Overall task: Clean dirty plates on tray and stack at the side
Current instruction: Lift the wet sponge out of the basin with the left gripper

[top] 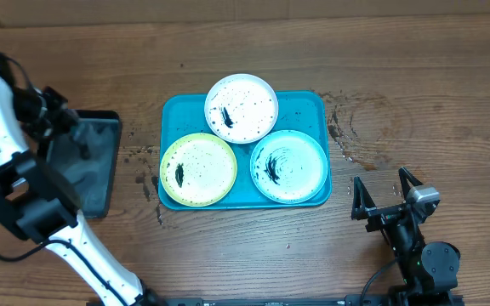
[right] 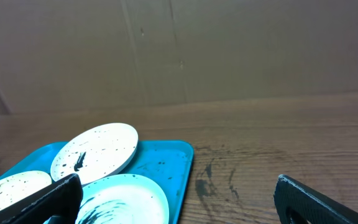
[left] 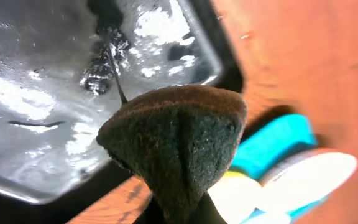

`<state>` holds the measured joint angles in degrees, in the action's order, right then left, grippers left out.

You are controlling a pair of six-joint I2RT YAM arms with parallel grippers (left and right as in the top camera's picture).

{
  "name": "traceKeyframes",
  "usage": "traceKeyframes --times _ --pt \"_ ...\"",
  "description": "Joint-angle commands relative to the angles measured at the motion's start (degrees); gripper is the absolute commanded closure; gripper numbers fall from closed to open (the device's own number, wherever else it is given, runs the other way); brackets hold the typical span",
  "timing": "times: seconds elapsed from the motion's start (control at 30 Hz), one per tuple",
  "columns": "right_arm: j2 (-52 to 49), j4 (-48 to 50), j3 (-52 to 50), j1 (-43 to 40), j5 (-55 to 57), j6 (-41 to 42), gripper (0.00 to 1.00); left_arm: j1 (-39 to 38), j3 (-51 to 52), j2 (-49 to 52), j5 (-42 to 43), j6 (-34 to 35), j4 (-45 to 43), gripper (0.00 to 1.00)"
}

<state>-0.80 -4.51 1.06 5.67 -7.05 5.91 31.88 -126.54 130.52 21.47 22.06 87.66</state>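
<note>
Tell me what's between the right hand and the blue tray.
Nothing stands there: the overhead view shows only bare tabletop with a few dark smears between the right hand and the tray.

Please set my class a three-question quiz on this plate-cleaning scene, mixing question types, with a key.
1. True or false: the white plate and mint plate are clean.
2. Which plate lies nearest the black tray? A white B yellow-green C mint
3. Fill in: the right fingers stand ____.
Key: 1 false; 2 B; 3 open.
</note>
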Motion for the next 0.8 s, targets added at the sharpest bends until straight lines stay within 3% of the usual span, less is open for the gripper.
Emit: traceKeyframes --times 0.0,0.27,0.53,0.57,0.7,0.77 --pt "0.50 0.31 -0.59 -0.17 0.55 -0.39 0.00 1.64 -2.23 -1.01 10.01 1.36 1.38 0.96" --pt "0.50 0.31 -0.59 -0.17 0.55 -0.39 0.00 3.65 -2.21 -1.01 24.72 2.40 2.64 0.96" --pt "0.50 0.28 -0.59 -0.17 0.55 -0.39 0.00 5.66 -2.21 -1.01 31.78 2.62 3.58 0.96" --pt "0.50 0.28 -0.59 -0.17 0.55 -0.39 0.00 5.84 -2.21 -1.01 31.63 2.54 3.54 0.96" --pt "0.50 0.31 -0.59 -0.17 0.55 -0.39 0.00 5.66 -1.25 -0.96 15.37 1.46 2.71 0.96" --pt "0.50 0.28 -0.59 -0.17 0.55 -0.39 0.00 4.61 1.90 -0.96 11.15 1.22 1.40 0.96"
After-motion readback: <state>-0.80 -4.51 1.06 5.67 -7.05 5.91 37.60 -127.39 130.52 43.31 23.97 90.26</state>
